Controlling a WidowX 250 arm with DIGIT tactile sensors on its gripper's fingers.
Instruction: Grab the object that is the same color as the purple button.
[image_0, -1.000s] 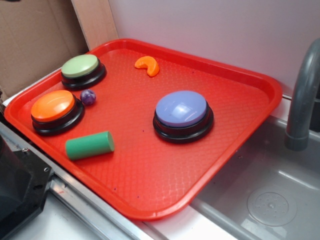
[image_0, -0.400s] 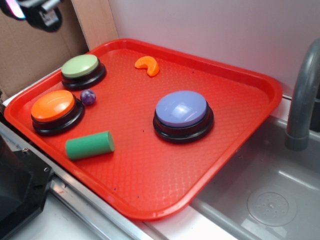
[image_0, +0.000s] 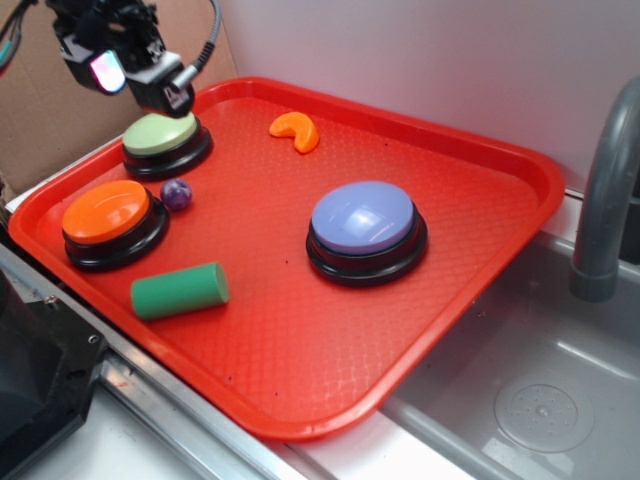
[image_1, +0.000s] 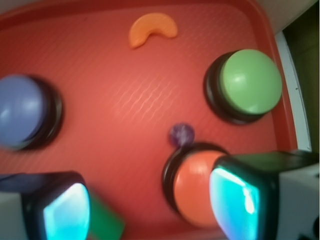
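Purple is the cue here: the lavender button (image_0: 366, 220) sits mid-tray, and the only thing near that hue is the small dark ball (image_0: 177, 194), lying on the red tray (image_0: 470, 140) in the gap between the orange button (image_0: 106, 211) and the green button (image_0: 160, 132), just beside the orange one's black base. The gripper (image_0: 135, 72) hangs high over the tray's far left corner, above the green button, and holds nothing; in the wrist view its two pads (image_1: 234, 199) stand wide apart, with the ball (image_1: 181, 134) up-frame of the gap between them, not yet centred. To do this step well, I judge, the gripper should first travel sideways until the ball sits midway between the pads, and only then descend. The tight spot is the risk: the ball is round and will likely roll at a glancing touch, and the orange button's rim (image_1: 172, 165) crowds it on one side. Turning the wrist so the fingers close along the free line between the two buttons, rather than across into a base, looks safest. Go low enough to catch the ball at or below its middle, then close gently. The green cylinder (image_0: 180, 290) and the orange wedge (image_0: 295, 131) lie well clear and need no attention.
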